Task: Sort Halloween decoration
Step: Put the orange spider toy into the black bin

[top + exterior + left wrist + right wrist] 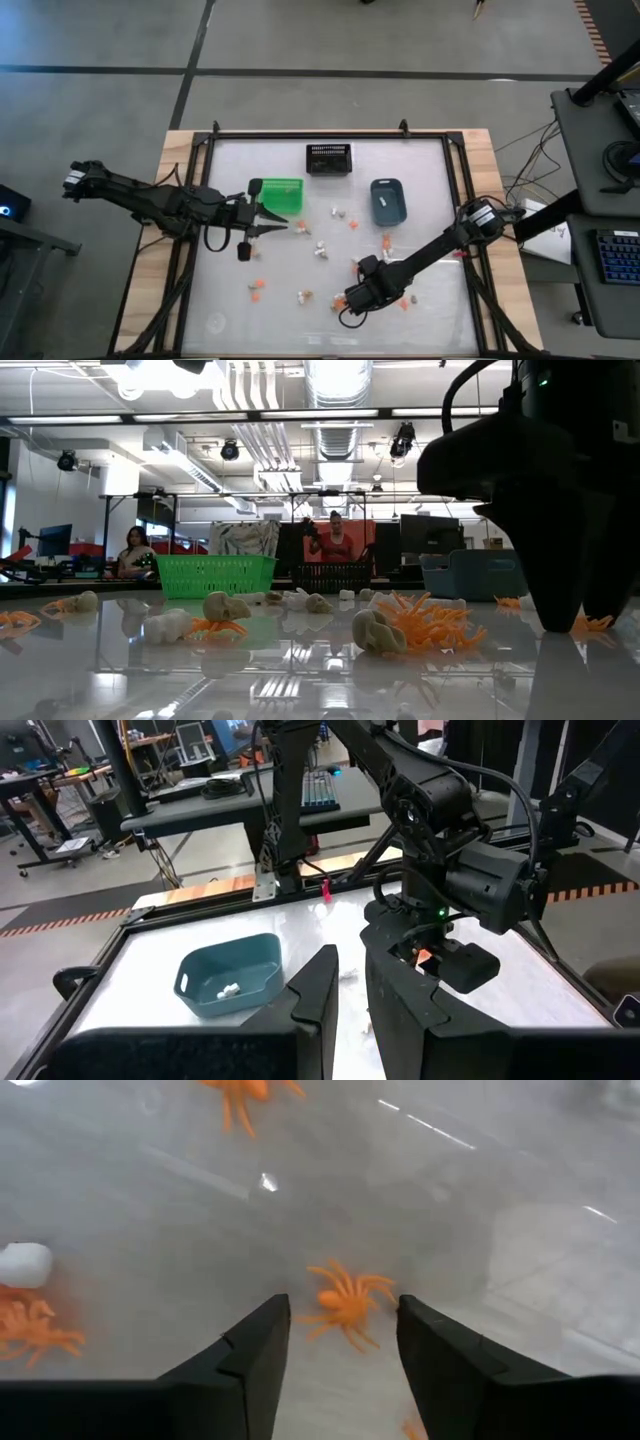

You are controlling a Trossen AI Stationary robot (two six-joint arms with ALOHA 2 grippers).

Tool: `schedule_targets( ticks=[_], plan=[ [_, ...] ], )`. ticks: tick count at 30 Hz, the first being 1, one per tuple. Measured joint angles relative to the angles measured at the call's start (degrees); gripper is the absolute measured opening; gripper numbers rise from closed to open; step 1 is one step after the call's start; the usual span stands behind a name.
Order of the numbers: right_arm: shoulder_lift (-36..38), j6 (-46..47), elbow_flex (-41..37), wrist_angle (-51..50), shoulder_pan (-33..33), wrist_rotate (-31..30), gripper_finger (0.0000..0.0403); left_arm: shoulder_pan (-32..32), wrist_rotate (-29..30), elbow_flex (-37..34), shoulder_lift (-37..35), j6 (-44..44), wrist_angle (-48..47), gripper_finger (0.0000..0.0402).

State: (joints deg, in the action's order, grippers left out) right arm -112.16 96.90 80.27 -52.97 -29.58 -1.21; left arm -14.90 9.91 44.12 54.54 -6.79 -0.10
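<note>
I hold the right gripper [335, 1355] low over the table [420, 170], fingers apart astride an orange spider [346, 1302] well clear of the blue-grey bin [388, 200], ready to close, while the left gripper [285, 226], fingers nearly together and empty, waits beside the green bin [281, 196].

We see a glossy whitish-grey tabletop [420, 170] edged in pale wood, carrying a bright green basket [282, 195], a black mesh basket [328, 158] and a blue-grey bin [388, 201]. Scattered across it we find orange spiders [347, 1302] and off-white and tan skulls [226, 606]. Both arms are dark, and the right pincer [340, 1342] shows black fingers either side of one orange spider.
</note>
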Motion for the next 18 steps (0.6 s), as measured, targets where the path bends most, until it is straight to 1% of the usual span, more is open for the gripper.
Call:
schedule_targets(
  ticks=[7, 18],
  plan=[
    [0.0, 0.0, 0.0, 0.2, 0.0, -0.3, 0.0133, 0.0, 0.0, 0.0, 0.0, 0.0, 0.0, 0.0038],
    [0.0, -0.9, -0.1, 0.1, 0.0, -0.3, 0.0101, 0.0, 0.0, 0.0, 0.0, 0.0, 0.0, 0.0038]
  ],
)
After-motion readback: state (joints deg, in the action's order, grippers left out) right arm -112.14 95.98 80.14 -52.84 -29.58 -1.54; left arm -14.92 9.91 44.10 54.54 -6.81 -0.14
